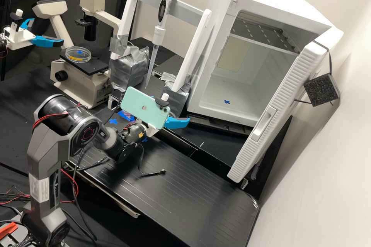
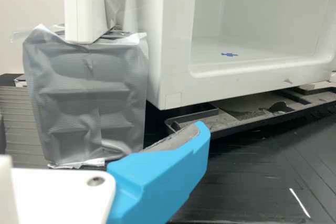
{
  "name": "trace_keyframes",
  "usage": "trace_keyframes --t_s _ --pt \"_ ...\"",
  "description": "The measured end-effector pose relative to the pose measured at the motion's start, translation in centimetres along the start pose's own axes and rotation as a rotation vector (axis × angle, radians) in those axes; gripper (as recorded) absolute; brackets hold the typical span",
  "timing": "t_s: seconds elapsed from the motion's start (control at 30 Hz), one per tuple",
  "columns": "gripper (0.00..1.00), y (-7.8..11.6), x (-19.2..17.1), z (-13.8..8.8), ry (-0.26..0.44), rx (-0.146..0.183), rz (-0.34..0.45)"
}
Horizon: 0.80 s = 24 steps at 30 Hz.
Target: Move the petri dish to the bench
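Petri dish (image 1: 78, 55) on microscope stage (image 1: 95, 67), well apart from gripper (image 1: 176, 122)

The petri dish (image 1: 72, 54), round, shallow and clear, lies flat on the black stage (image 1: 97, 67) of the pale microscope (image 1: 83, 88). A yellow-orange band shows along one side of it (a blue mark shows there too, though whether on the dish or beneath it is hard to tell). The black worktop (image 1: 193, 202) has a broad, flat surface with pale, roughly parallel lines running along it.
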Motion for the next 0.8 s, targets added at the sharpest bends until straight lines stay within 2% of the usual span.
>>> trace_keyframes --t_s 0.3,0.5,0.6,0.67,0.8 --pt "1.0 0.0 -0.1 0.0 0.003 0.0 0.003" --pt "1.0 0.4 -2.7 0.4 0.03 0.004 0.008" --pt "1.0 1.0 -4.8 -0.2 0.095 0.028 0.031" --pt "1.0 1.4 -6.6 -1.2 0.17 0.049 0.048" --pt "1.0 0.9 -9.5 -3.8 0.33 0.047 0.04"
